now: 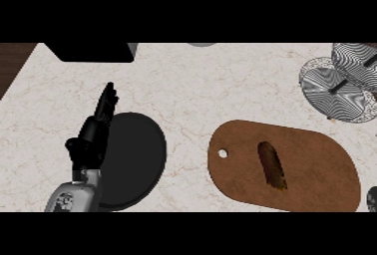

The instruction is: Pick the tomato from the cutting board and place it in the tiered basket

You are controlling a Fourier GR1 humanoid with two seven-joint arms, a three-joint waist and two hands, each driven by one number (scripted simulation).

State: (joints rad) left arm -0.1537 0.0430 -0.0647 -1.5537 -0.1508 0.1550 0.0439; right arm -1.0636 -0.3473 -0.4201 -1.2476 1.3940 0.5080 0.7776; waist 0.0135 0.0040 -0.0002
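Head view, the only one.

Left hand (98,127): left part of the frame, fingers straight and together, pointing toward the top edge, holding nothing. Its grey forearm (74,196) comes in from the lower left. The hand overlaps the left rim of a black round plate (140,159) on the counter (191,84). Can't tell whether it touches the plate.

Right hand (372,199): only a dark sliver at the right edge, lower part, near the board's lower right end. Too little shows, so its state cannot be told.

Cutting board (316,169): brown, rounded, right of centre in the lower half, with a hanging hole (223,154) at its left end. Well apart from the left hand, with the plate between them.

Task item: the tomato is not in view; what lies on the board is a long, narrow brown item (273,166), not round and not red. It lies roughly in the board's middle, lengthwise top to bottom, with no hand touching it.

Tiered basket (331,84): upper right corner, round trays with a black-and-white wavy pattern, partly cut by the right edge. It stands above the board in the frame, apart from it.

Black block (92,52) at the top left edge. A strip of dark wood (13,62) in the upper left corner.
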